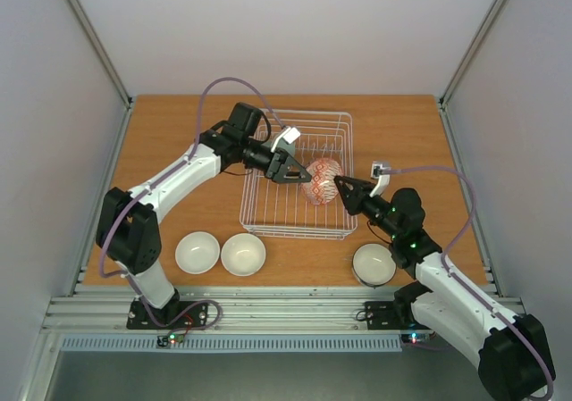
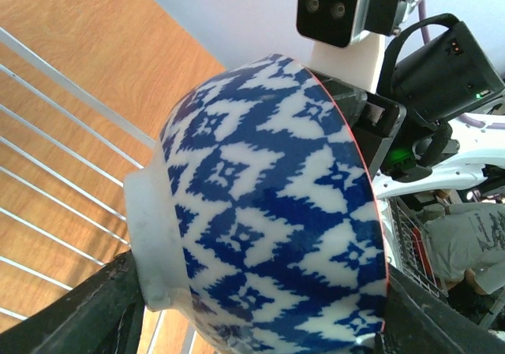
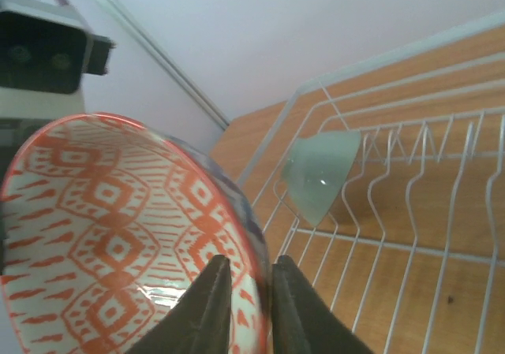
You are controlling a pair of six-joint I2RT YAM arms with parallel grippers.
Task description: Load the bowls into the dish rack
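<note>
One slick-looking, brittle bowl is pinched at its 3 o'clock rim by the right fingers, flanked by the left fingers, contact unclear.

1. Brown wooden tabletop.
2. Standing mid-table: white wire rectangular dish rack.
3. Near front edge, left: plain white round bowl, just beside second white bowl.
4. Near front edge, right: third white bowl.

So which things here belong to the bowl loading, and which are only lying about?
Job: rack; patterned bowl over it; green bowl inside it; three white bowls on the table.
Not the job: purple cables; metal rail.
</note>
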